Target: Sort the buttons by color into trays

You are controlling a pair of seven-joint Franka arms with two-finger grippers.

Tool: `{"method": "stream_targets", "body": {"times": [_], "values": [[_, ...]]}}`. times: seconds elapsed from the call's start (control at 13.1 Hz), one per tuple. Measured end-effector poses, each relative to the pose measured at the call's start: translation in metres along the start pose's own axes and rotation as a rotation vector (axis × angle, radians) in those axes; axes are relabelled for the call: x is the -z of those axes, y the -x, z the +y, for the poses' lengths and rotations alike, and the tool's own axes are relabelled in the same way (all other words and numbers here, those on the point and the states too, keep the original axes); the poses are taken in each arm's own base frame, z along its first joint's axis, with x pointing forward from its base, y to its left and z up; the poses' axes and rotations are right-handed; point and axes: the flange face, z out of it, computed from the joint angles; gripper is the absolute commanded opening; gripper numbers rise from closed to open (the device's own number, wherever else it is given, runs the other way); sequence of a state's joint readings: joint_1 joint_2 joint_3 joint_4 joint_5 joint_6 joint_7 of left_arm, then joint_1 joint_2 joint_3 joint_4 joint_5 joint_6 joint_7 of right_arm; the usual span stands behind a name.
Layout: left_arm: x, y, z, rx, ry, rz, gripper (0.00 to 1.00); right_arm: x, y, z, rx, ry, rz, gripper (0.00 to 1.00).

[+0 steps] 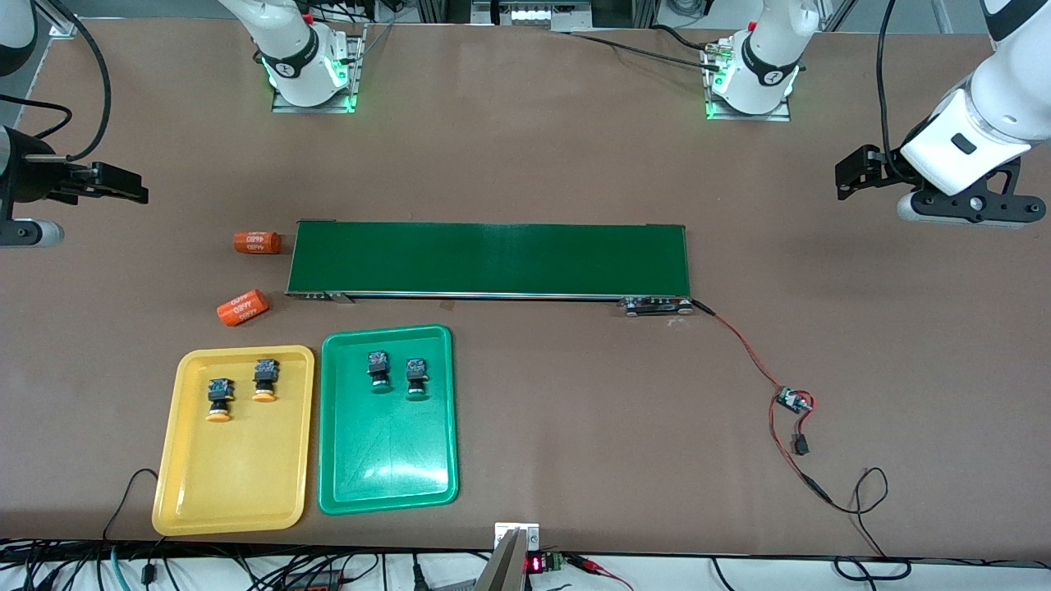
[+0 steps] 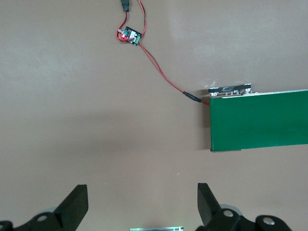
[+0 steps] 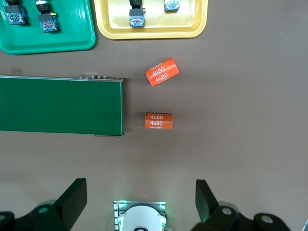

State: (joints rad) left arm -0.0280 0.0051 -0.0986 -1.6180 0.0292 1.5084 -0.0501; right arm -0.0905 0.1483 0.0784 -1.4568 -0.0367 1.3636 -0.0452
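Across the front view, two orange-capped buttons [image 1: 242, 389] lie in the yellow tray [image 1: 234, 501] and two green-capped buttons [image 1: 397, 375] in the green tray [image 1: 386, 480], so sorting looks finished. Seen from its wrist, the left gripper [image 2: 142, 204] hangs open over bare table beside the belt [image 2: 260, 120]. Seen from its wrist, the right gripper [image 3: 141, 202] waits open near two orange cylinders [image 3: 160, 96].

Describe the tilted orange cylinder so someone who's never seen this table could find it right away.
Start at the long dark-green conveyor belt and go to its end toward the right arm's side. Two orange cylinders printed 4680 lie there. The one you want lies askew, nearer the front camera, between the other cylinder and the yellow tray.
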Motion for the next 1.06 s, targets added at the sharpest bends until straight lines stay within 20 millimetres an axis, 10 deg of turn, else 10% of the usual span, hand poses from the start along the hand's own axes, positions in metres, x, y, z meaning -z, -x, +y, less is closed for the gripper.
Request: {"method": "stream_targets", "body": {"times": [1.06], "values": [[-0.0003, 0.0003, 0.0001, 0.0, 0.0, -0.003, 1.0, 0.0001, -0.0002, -0.0084, 0.021, 0.003, -0.001, 1.0]]}}
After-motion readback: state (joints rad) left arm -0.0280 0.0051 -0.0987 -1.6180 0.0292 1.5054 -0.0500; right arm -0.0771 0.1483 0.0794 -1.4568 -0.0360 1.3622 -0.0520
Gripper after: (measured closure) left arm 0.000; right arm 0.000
